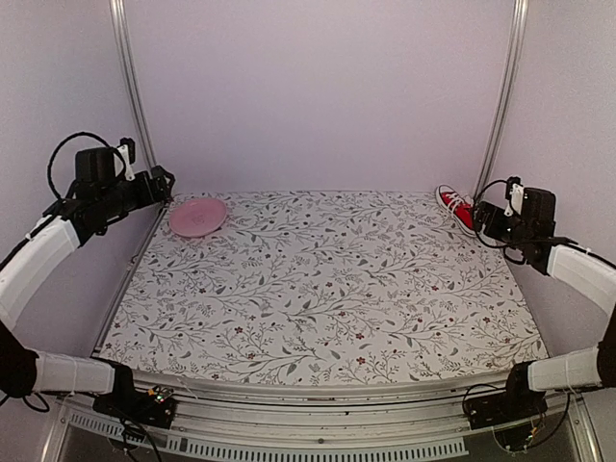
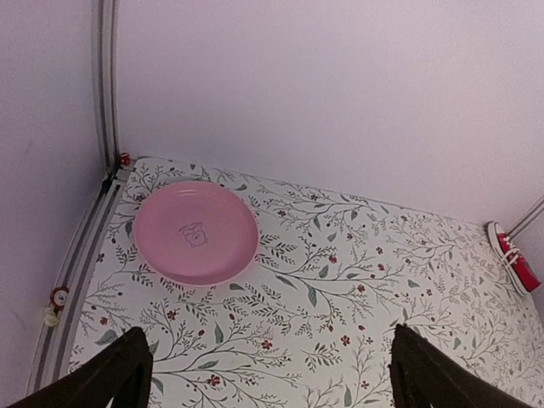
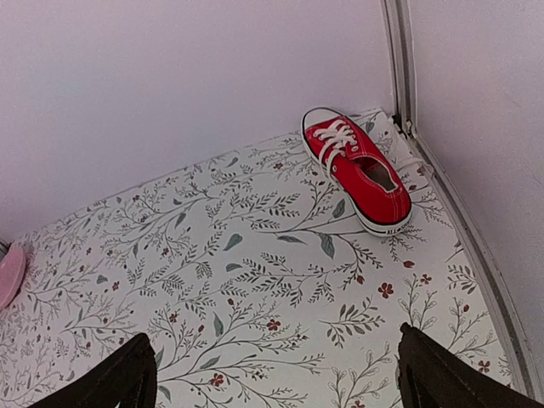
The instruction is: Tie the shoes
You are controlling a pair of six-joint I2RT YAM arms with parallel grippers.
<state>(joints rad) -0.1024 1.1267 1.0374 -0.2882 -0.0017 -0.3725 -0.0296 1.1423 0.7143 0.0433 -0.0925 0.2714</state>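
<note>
A small red sneaker (image 1: 453,204) with white laces, white sole and toe cap lies on the floral table at the far right corner, toe toward the back wall. It shows in the right wrist view (image 3: 357,168), and small at the right edge of the left wrist view (image 2: 512,259). My right gripper (image 1: 484,219) is raised just in front of the shoe, open and empty (image 3: 276,384). My left gripper (image 1: 162,185) is raised at the far left, open and empty (image 2: 272,382), far from the shoe.
A pink plate (image 1: 198,216) lies at the far left of the table below my left gripper, seen also in the left wrist view (image 2: 195,231). White walls and metal corner posts (image 1: 500,96) enclose the floral table (image 1: 318,289).
</note>
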